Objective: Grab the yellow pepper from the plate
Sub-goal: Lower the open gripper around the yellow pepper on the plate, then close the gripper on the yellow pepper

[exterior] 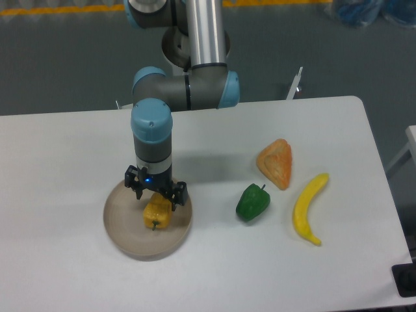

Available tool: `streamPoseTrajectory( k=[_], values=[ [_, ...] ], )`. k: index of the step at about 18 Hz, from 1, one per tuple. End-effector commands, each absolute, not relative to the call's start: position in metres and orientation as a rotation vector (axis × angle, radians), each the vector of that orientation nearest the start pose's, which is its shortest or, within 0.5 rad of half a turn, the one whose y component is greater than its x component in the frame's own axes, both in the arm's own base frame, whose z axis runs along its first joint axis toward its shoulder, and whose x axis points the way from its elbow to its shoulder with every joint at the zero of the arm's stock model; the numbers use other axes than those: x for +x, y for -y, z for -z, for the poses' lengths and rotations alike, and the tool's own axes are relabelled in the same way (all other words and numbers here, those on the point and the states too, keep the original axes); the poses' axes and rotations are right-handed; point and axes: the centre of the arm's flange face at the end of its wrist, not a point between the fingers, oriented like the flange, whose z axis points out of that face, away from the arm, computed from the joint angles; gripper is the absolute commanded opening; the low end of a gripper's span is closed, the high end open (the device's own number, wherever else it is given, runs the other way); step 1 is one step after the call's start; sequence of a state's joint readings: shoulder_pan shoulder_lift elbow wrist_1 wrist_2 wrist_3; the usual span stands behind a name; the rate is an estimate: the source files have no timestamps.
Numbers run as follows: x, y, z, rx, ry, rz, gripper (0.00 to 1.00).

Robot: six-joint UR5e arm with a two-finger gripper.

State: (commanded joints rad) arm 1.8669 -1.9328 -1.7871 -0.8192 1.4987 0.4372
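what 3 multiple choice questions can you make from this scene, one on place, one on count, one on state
1. Where is the yellow pepper?
A. on the plate
B. beside the banana
C. off the table

2. How many food items lie off the plate?
A. one
B. three
C. five

3. How do the gripper jaws stand?
A. raised far above the table
B. shut on the green pepper
C. open, low over the yellow pepper

Answers: 1 A, it lies inside the rim. 2 B, green pepper, orange wedge, banana. 3 C, fingers spread at its top.
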Motion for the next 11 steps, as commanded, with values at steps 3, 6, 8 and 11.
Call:
streamPoseTrajectory(
  k=[3, 6, 8, 11],
  values=[
    [-0.0401, -0.6098, -0.2656, -2.945, -0.215, 0.006, 0.69],
    [-0.0405, -0.6111, -0.2676, -2.940, -0.220, 0.004, 0.55],
    [-0.0404, -0.6141, -0.2724, -2.930, -0.226, -0.002, 0.51],
    [-0.0416, -0.6147, -0.2747, -2.925, -0.228, -0.006, 0.43]
  ],
)
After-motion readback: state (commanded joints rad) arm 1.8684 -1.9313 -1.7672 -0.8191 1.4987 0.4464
